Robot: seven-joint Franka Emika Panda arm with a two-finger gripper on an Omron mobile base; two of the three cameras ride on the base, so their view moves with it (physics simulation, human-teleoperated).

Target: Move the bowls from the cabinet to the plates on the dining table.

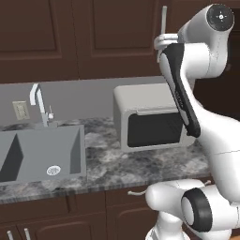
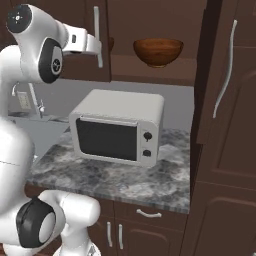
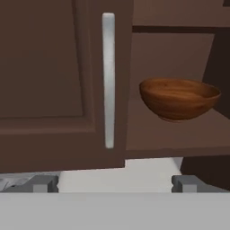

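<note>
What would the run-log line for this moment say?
stage: reaching toward cabinet | fingers: open, empty | wooden bowl: on open shelf, untouched | left door handle: ahead of the hand

A reddish-brown wooden bowl (image 2: pixel 158 51) sits upright on the open cabinet shelf (image 2: pixel 150 74), directly above the white microwave (image 2: pixel 118 128), which stands on the grey veined marble counter (image 2: pixel 125 182) right of the sink (image 1: pixel 42 152).

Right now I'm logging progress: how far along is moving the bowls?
Done: one cabinet door is open, exposing a bowl on its shelf. In hand: nothing; the gripper faces the closed door's handle with open jaws, left of the bowl. Left: grasping and carrying every bowl.
</note>
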